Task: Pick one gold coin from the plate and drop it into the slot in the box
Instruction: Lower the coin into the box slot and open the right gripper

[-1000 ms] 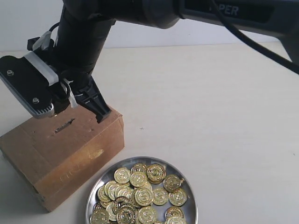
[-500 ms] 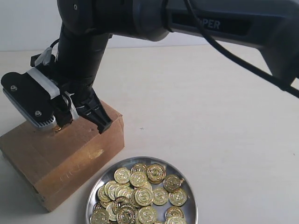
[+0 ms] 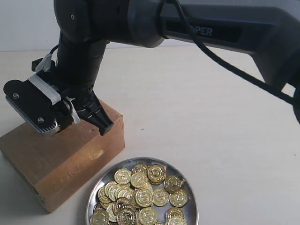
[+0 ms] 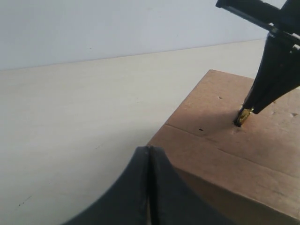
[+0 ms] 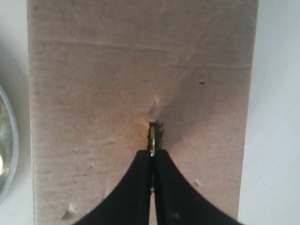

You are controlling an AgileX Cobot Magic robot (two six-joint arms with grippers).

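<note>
a single gold coin [image 5: 151, 135] is pinched edge-on between the fingertips of the right gripper [image 5: 151, 153], which are pressed tight against its two faces. the coin's lower edge is set at the slot [image 5: 158, 130], cut near the middle of the top face of the brown cardboard box [image 3: 70, 157]. how far the coin is sunk into the slit cannot be told. the coin is lined up with the long side of the box.

in the exterior view the coin and slot are hidden by the right arm [image 3: 84, 56], which is stretched in from the right side and lowered over the top of the box. the box is laid flat on the cream table [image 3: 211, 117], well clear of the table's far edge. the round silver plate [image 3: 150, 160] is set just beside the long front side of the box, further from the far edge. it is filled with a heap of loose coins [image 3: 140, 194].

the left gripper [image 4: 149, 152] is seen only in the left wrist view. its fingers are pressed flat together with nothing between them, and it is held near one end of the box.
</note>
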